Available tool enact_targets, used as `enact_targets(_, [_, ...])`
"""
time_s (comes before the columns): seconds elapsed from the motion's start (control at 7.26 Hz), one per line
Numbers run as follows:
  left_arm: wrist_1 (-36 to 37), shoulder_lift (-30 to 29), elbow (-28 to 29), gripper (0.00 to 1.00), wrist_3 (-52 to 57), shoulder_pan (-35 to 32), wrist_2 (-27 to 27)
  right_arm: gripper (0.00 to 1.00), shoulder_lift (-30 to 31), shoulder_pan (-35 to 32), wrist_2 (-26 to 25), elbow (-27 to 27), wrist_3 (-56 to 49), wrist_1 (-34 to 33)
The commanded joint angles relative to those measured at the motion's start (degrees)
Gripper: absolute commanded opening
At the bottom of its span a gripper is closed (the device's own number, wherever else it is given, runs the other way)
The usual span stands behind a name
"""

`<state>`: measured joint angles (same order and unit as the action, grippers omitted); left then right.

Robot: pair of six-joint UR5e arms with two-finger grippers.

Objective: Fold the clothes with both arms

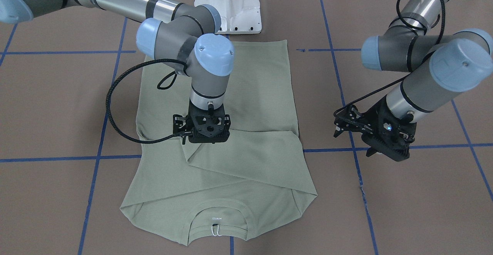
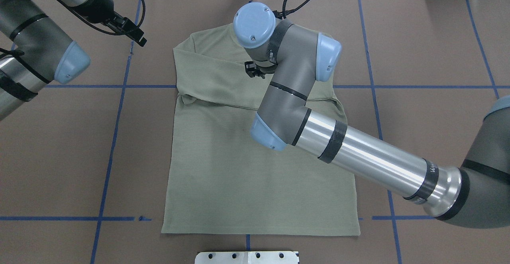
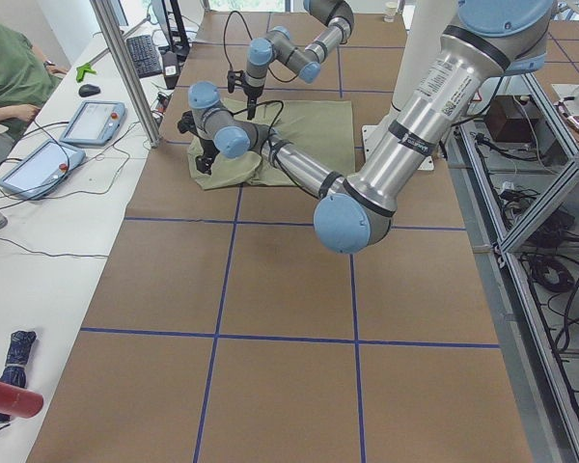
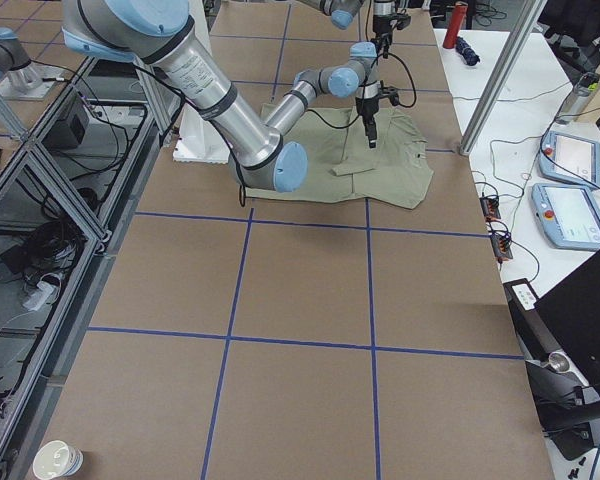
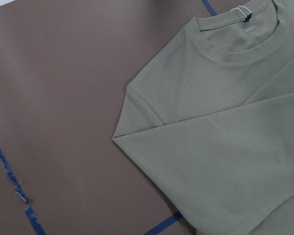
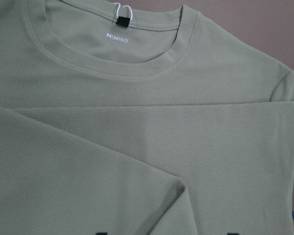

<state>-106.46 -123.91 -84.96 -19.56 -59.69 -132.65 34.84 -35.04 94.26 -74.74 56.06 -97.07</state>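
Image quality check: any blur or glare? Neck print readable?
Right wrist: sharp, shirt weave and neck print legible. Front-facing: same print tiny, upside down; flat light, soft shadows. Overhead: specular streak along the right arm.

White "MINISO" is printed inside the neck of the shirt (image 6: 152,147), upper left of the right wrist view. Small lettering on the right arm (image 2: 366,156) is perhaps a brand, but unreadable.

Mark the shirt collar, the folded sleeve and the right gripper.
shirt collar (image 6: 152,67): right wrist view, ribbed front band.
folded sleeve (image 1: 250,147): front-facing view, mid-sleeve lying across the body.
right gripper (image 1: 207,133): front-facing view, black body above its fingers.
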Motion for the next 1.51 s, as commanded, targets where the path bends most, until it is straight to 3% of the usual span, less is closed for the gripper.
enact_targets(0.0, [-0.2, 0.3, -0.6, 1.0, -0.1, -0.3, -0.6, 0.67, -0.2, 3.1, -4.6, 1.8, 1.5, 0.0])
enact_targets(0.55, [-0.2, 0.4, -0.6, 1.0, 0.2, -0.3, -0.6, 0.61, -0.3, 5.9, -9.8, 4.4, 2.9, 1.6])
enact_targets(0.83, [-0.2, 0.4, -0.6, 1.0, 0.2, -0.3, -0.6, 0.51, -0.2, 6.1, -10.0, 7.1, 3.1, 5.9])
enact_targets(1.38, [-0.2, 0.4, -0.7, 1.0, 0.0, -0.3, -0.6, 0.46, 0.1, 6.5, -10.9, 6.5, 2.2, 5.0])
